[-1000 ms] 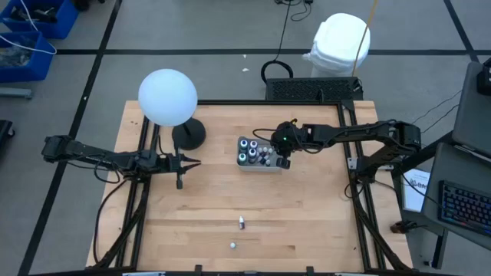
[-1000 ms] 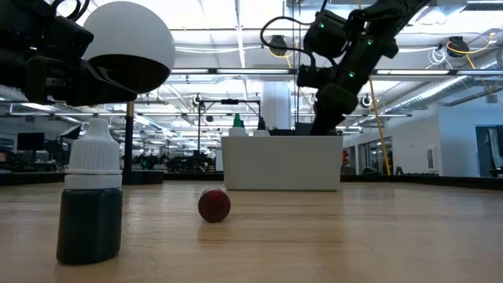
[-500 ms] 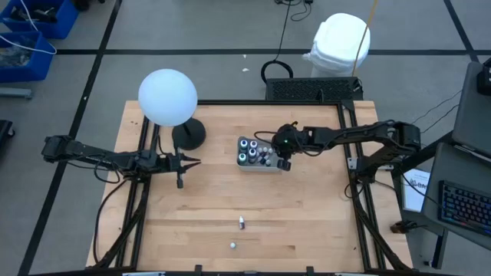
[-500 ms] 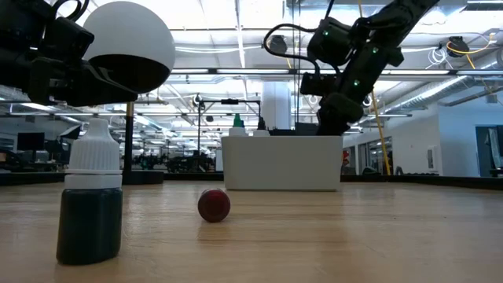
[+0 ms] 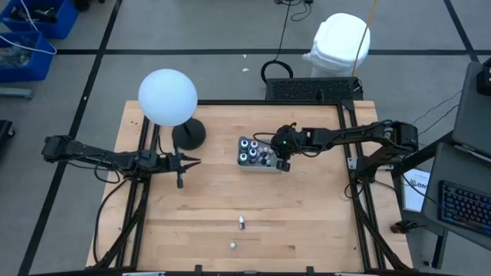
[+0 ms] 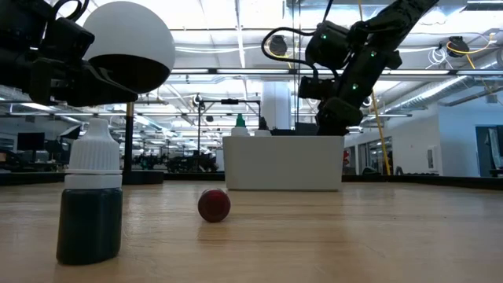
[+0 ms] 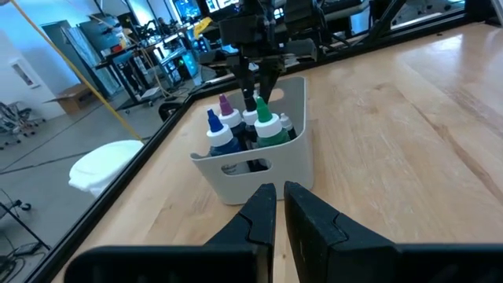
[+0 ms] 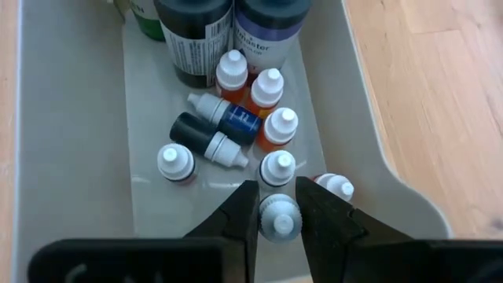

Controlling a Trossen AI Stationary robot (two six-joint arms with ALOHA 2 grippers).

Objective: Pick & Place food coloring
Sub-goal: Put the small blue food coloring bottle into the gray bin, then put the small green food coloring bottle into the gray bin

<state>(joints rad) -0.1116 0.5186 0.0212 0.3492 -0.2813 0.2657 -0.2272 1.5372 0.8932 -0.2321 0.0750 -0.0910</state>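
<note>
Tray (image 5: 259, 164) of food coloring sits mid-desk (image 5: 307, 222) and serves as the landmark. Right end effector (image 8: 271, 216) hangs inside the tray's near end, fingers slightly open around a small white-capped vial (image 8: 280, 220), which stands upright between the pads. More small vials (image 8: 267, 88) stand or lie on the tray floor just beyond it, with bigger dark bottles (image 8: 192, 35) at the far end of the tray. Versus a second ago, the right arm has dropped a little and shifted slightly toward the tray; in the low view its wrist now sits lower, right over the tray's rim (image 6: 283, 138). Finger opening is unchanged. Left end effector (image 5: 193, 162) waits well to the left of the tray, fingers nearly together and holding nothing, same spot as before. White globe lamp (image 5: 167, 96) stands left of the tray. Two stray pieces lie on the desk well in front of the tray: a dark bottle with white cap (image 6: 91, 204) and a small red ball-like item (image 6: 214, 204), neither moved.
</note>
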